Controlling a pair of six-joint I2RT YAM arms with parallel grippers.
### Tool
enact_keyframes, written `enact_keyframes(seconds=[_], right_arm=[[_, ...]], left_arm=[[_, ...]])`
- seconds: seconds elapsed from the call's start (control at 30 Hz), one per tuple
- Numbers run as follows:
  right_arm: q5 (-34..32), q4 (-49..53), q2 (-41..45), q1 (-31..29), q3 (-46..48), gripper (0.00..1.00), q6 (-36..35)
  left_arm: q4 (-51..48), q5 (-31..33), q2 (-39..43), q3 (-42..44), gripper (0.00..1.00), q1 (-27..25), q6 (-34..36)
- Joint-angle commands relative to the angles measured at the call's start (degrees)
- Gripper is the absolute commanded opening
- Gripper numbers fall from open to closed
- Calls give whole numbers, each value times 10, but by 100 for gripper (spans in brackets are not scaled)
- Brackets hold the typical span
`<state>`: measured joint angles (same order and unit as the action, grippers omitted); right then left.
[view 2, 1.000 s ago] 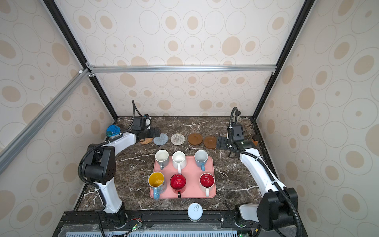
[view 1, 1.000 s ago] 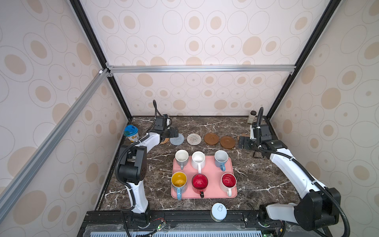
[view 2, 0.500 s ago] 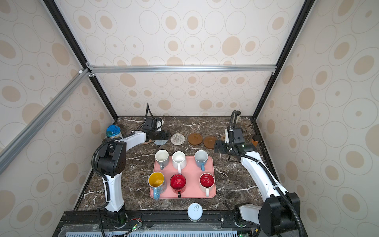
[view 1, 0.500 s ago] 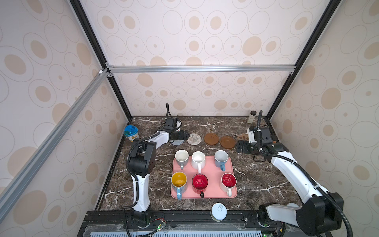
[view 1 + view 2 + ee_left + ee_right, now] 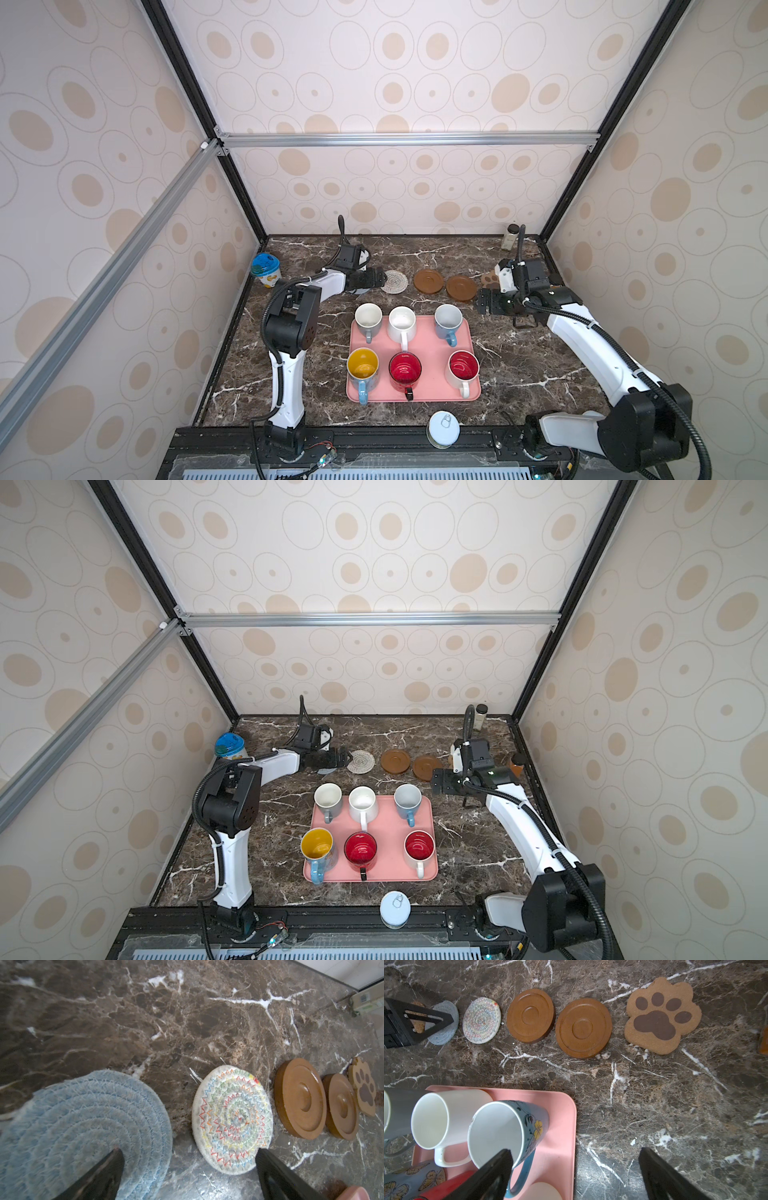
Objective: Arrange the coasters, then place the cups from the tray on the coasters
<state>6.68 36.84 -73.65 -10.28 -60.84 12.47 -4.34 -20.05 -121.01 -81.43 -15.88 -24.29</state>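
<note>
**Six coasters in a row, six mugs on the tray, both grippers open and empty**

The dark marble table (image 5: 540, 365) is closed in by walls at the back and on both sides, and by a black rail at the front. Open marble is seen between the coasters and the back wall, and a wide free area is left to the right of the pink tray (image 5: 428, 349). Only a narrow strip is left between the coasters and the tray's far edge.

The coasters are laid in one line behind the tray: a tan coaster (image 5: 418, 1025), mostly hidden, a grey-blue coaster (image 5: 83, 1118), a cream woven coaster (image 5: 395, 281), a wooden disc (image 5: 428, 281), a second wooden disc (image 5: 461, 287) and a paw-shaped coaster (image 5: 662, 1018). All six mugs are kept upright on the tray. The grey mug (image 5: 368, 320), the white mug (image 5: 402, 322) and the light blue mug (image 5: 448, 320) are in the far row.

A blue-lidded tub (image 5: 266, 268) is placed at the left wall, a small bottle (image 5: 510, 237) in the back right corner, and a round white can (image 5: 444, 428) at the front rail.

The left gripper (image 5: 188, 1153) is spread wide and nothing is held. One finger is seen over the grey-blue coaster and the other at the edge of the cream woven coaster. Contact cannot be judged. The right gripper (image 5: 575, 1152) is also spread wide and empty, above the tray's far right corner, near the light blue mug.
</note>
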Motion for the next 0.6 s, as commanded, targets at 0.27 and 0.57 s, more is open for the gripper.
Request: enact_keyframes(seconds=[0.27, 0.57], right_arm=[[-11, 20, 3, -3, -28, 99, -4], [-7, 21, 15, -3, -19, 99, 3]], left_arm=[[-37, 37, -129, -142, 100, -1, -5], [-60, 22, -205, -265, 100, -1, -16]])
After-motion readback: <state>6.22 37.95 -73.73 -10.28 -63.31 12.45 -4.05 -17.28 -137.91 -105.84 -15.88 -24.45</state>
